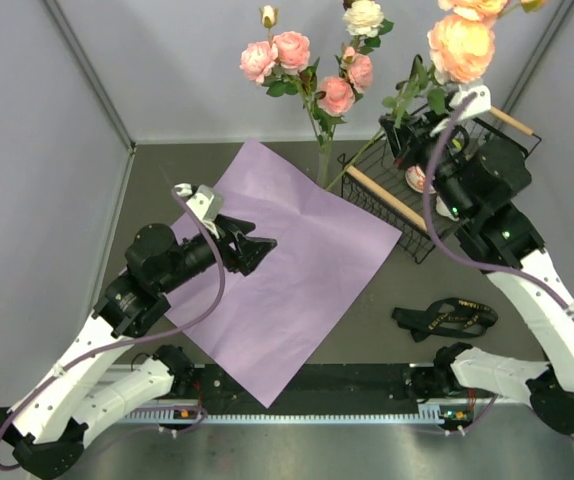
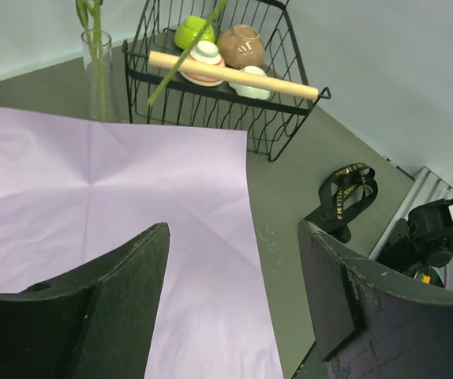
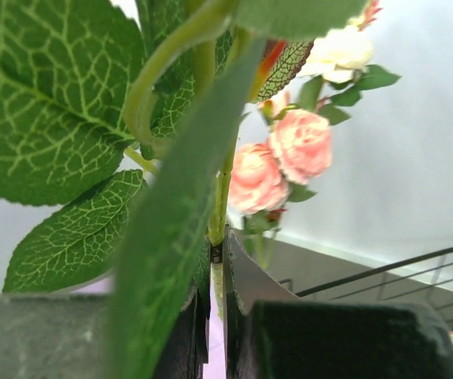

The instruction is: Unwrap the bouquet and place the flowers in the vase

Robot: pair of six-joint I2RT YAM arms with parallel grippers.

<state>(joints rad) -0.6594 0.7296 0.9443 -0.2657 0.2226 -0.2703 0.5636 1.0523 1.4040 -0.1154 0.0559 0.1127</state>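
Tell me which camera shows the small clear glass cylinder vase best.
Left wrist: the clear glass vase stands side-on, unobstructed, green stems inside. Top external shows it only faintly below the roses. Right wrist: leaves fill the view; vase not discernible.

Top view high behind the arm bases, looking down, wire basket (image 1: pixel 367 200) upper right, left wrist view low over the paper sheet (image 2: pixel 132 197), facing the basket, right wrist view tight on the flowers (image 3: pixel 171 158), basket rim lower right, shared by all
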